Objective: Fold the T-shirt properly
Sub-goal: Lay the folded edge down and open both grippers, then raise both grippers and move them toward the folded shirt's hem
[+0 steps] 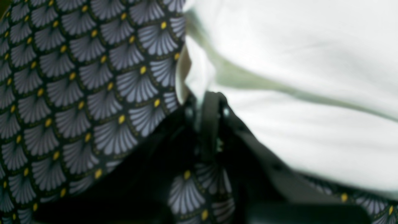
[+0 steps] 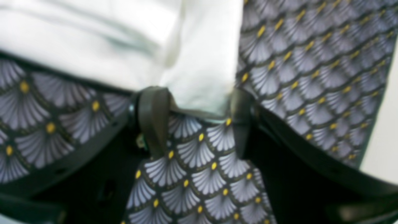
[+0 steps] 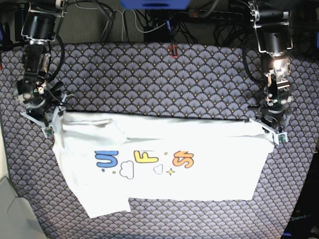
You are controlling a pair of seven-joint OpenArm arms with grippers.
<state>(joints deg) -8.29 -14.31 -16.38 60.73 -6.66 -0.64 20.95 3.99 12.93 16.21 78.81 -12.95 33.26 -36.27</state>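
Both wrist views blurred. We see left tool [image 1: 203, 99] pinching T-shirt [image 3: 164, 164] far corner; right tool [image 2: 196, 109] spread around cloth edge. Only base shows print, shirt flat on tabletop [image 3: 149, 74].

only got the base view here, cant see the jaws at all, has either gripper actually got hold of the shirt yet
Observer: The left wrist view shows the left gripper shut on an edge of the T-shirt.
Operator: and the right one
Observer: The right wrist view shows the right gripper open, with a fold of white cloth lying between its fingers, not pinched.
Operator: anything under that fold
Observer: Only the fan-patterned tablecloth, which shows between the jaws just below the cloth's edge.
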